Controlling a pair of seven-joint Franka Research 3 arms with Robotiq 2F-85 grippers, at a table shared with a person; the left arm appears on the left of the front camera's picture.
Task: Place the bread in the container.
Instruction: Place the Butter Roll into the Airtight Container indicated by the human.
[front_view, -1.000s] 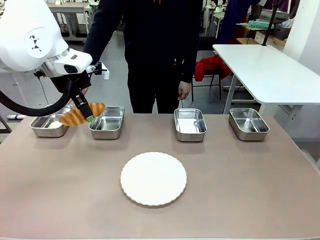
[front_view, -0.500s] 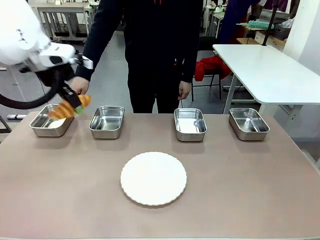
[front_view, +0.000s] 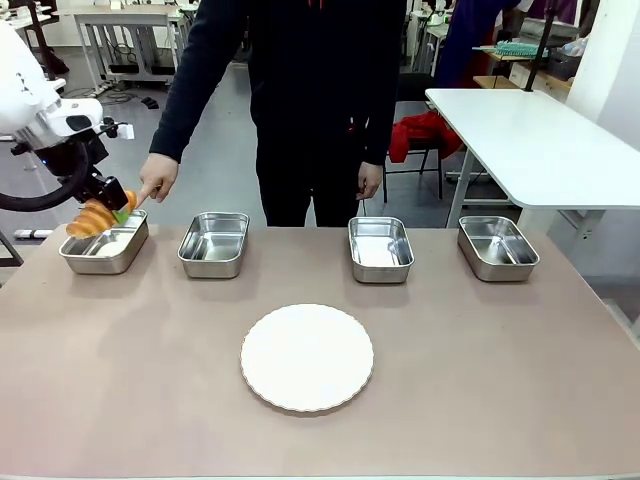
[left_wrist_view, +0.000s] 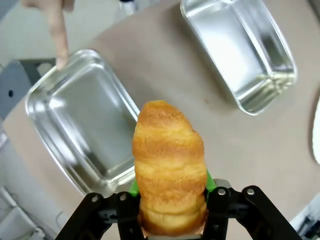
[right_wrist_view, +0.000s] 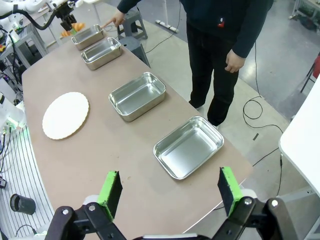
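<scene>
The bread (front_view: 93, 218), a golden-brown ridged croissant, hangs just above the leftmost steel container (front_view: 103, 250) with my left gripper (front_view: 117, 206) shut on it. In the left wrist view the bread (left_wrist_view: 169, 160) stands up between the green pads of my left gripper (left_wrist_view: 171, 186), over the near rim of that container (left_wrist_view: 75, 130). A person's finger (left_wrist_view: 61, 35) touches the container's far corner, and the pointing hand (front_view: 155, 183) shows in the front view. My right gripper (right_wrist_view: 169, 192) stands open and high above the table's right end, holding nothing.
Three more steel trays (front_view: 214, 243) (front_view: 380, 248) (front_view: 497, 247) line the far side of the table. A round white plate (front_view: 307, 357) lies in the middle. The person (front_view: 310, 100) stands behind the far edge.
My left gripper has carried the bread leftward, from between the two left trays to above the leftmost one. The person's hand has stayed by that tray.
</scene>
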